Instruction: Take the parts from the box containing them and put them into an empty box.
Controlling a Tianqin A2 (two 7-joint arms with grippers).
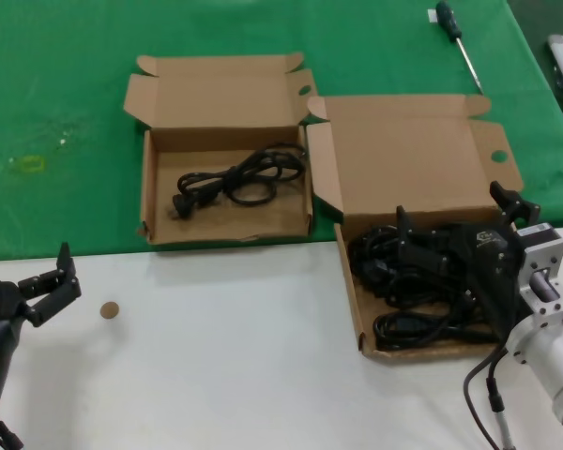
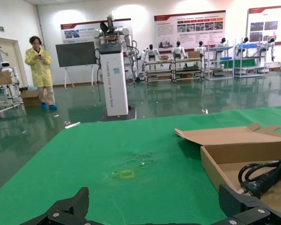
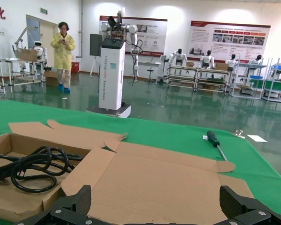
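Hovering low over the wider cardboard box [image 1: 408,159], the right pincer [image 1: 455,248] is sitting directly above the tangled pile of black power cords [image 1: 394,272] lying in that box's tray, so the pile is lying straight beneath and slightly toward the robot's left of the fingers; the pincer is standing wide, with nothing between its fingers. The heap is stretching roughly along the tray's length, from the lid hinge toward the robot, with loops spilling near the tray's front edge [image 1: 422,349]. The right arm is clearly the nearer one, since the left pincer [image 1: 47,286] is idling well apart over the white surface [image 1: 235,356], also spread open and holding nothing. The narrower box [image 1: 220,103] is lying to the left of the wider one, on the green cloth [image 1: 66,112], and is already holding one looped cord [image 1: 239,178]. The right wrist view is showing mainly the broad lid flap, the screwdriver [image 3: 214,140] beyond it and that single cord in the neighbouring tray, but is hiding the pile under the pincer, which only the head view is revealing.
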